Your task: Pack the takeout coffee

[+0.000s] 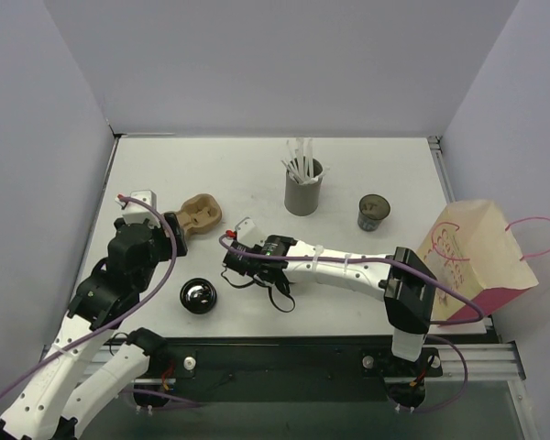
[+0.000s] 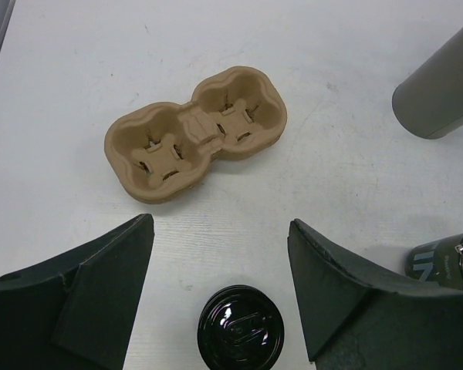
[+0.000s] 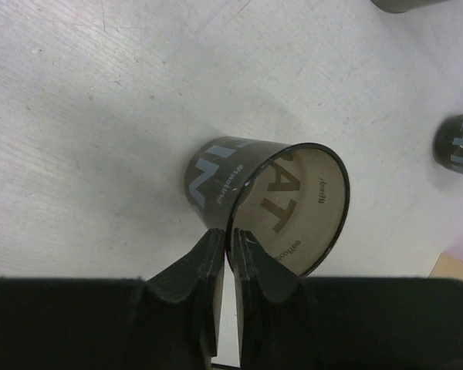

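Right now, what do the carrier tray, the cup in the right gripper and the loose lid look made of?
The carrier tray looks like moulded pulp: matte tan, fibrous, soft edges. The cup pinched at its rim by the right gripper is probably thin smoky plastic, glossy; print shows through the wall. The lid looks like glossy black plastic, with sharp highlights.

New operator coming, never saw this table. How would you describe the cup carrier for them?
On the white table, look left, just ahead of the left gripper. The cup carrier lies there: tan pulp with two wells, unlike the round glossy black lid nearby.
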Robot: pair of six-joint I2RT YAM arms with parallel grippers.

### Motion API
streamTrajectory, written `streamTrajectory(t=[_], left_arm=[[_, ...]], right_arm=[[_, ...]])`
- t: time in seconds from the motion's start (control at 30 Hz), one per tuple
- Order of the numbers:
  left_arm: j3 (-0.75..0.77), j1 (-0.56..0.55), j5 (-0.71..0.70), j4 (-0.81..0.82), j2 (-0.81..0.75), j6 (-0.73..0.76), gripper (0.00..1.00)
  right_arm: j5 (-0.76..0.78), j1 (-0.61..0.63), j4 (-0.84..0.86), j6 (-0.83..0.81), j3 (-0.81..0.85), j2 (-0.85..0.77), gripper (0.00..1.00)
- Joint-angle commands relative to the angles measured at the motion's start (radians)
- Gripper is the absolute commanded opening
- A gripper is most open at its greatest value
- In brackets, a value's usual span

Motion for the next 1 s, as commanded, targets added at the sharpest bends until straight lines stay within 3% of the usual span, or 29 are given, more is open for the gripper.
streamTrajectory(t=[0.0,0.13,0.4,0.6,0.7,0.97], left_arm=[[0.011,0.006,-0.017,-0.015,0.024,-0.028,0.80],[0.034,0.003,0.019,-0.081,0.056,-0.085,0.80],[0.126,0.003,0.186,-0.257,0.200,-0.145,0.78],[0.045,0.000,0.274,-0.245,0.300,-0.186,0.69],[0.040,-0.008,0.254,-0.245,0.373,-0.201,0.64],[0.012,-0.063,0.205,-0.207,0.478,-0.327,0.62]], right_arm=[[0.025,0.009,-0.019,0.014,-0.004,-0.014,0.16],[-0.021,0.010,-0.019,0.005,0.002,-0.069,0.26],[-0.125,0.010,0.013,0.014,-0.056,-0.228,0.27],[-0.109,0.010,0.050,0.035,-0.129,-0.349,0.27],[-0.098,0.010,0.071,0.040,-0.177,-0.399,0.27],[-0.069,0.009,0.103,0.051,-0.257,-0.457,0.27]])
